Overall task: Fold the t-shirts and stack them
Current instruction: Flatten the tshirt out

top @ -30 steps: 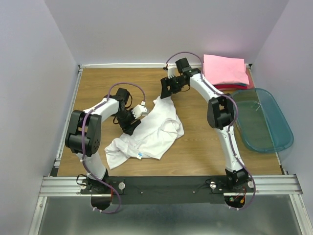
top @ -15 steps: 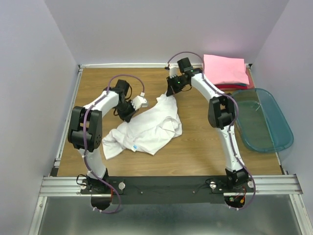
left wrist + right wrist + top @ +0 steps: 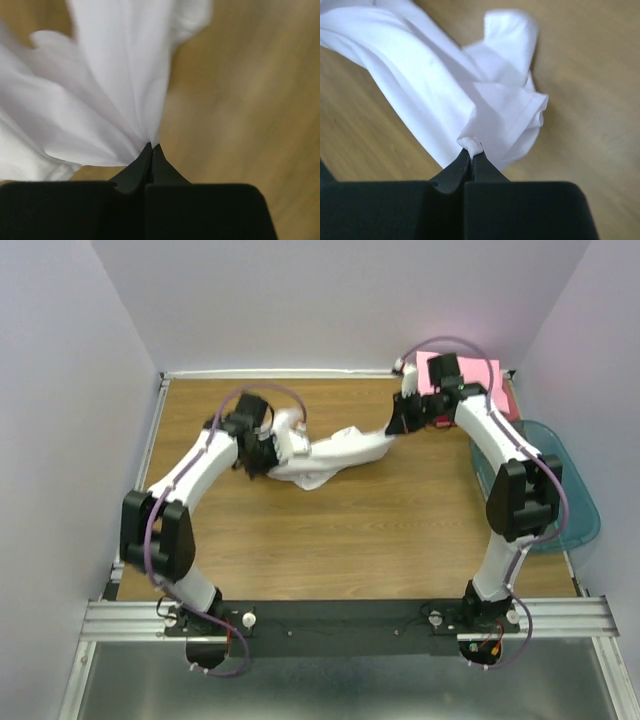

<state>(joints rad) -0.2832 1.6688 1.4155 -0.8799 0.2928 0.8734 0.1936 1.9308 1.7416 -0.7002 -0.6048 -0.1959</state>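
White t-shirt [image 3: 335, 452] is stretched into a band across the far half of the bench [image 3: 350, 530], its long axis running left to right. The left pincer [image 3: 151, 148] and right pincer [image 3: 470, 150] each pinch one end.

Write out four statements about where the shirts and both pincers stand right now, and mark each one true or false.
1. The left pincer is shut on the white t-shirt. True.
2. The right pincer is open and holds nothing. False: it is shut on a fold of the white t-shirt.
3. The white t-shirt lies folded on top of the pink t-shirt. False: it is bunched and stretched between the two pincers, apart from the pink one.
4. The pink t-shirt lies folded at the far right corner of the table. True.
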